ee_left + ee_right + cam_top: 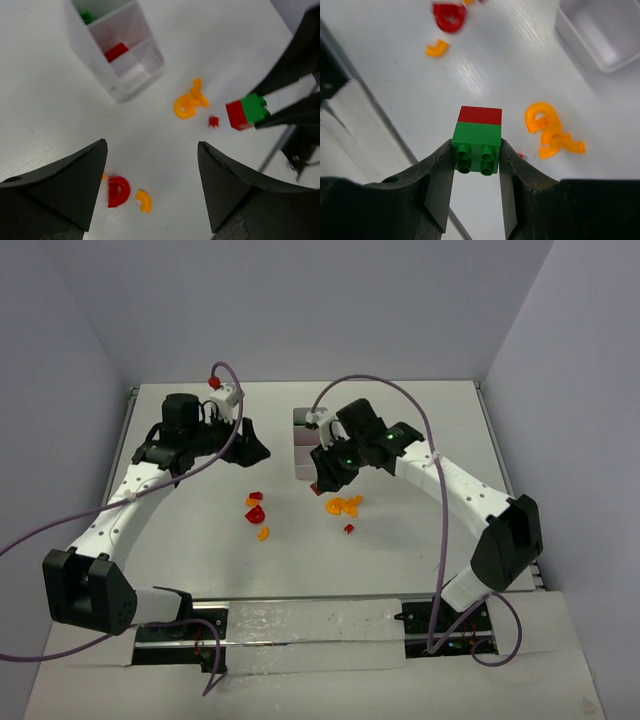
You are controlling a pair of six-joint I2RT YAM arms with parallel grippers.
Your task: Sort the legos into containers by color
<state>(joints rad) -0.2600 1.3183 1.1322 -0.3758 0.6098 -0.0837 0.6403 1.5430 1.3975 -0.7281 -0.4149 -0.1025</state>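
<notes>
My right gripper is shut on a green studded brick with a red brick stuck to its far side, held above the table. From the top view this gripper is just in front of the white three-compartment tray. The tray holds a green piece in the far compartment and a red piece in the middle one. An orange cluster, a tiny red piece, a red D-shaped piece and an orange curve lie loose. My left gripper is open and empty above those last two.
A metal rail runs along the table's near edge between the arm bases. Purple cables loop over both arms. Grey walls close in the table at the back and sides.
</notes>
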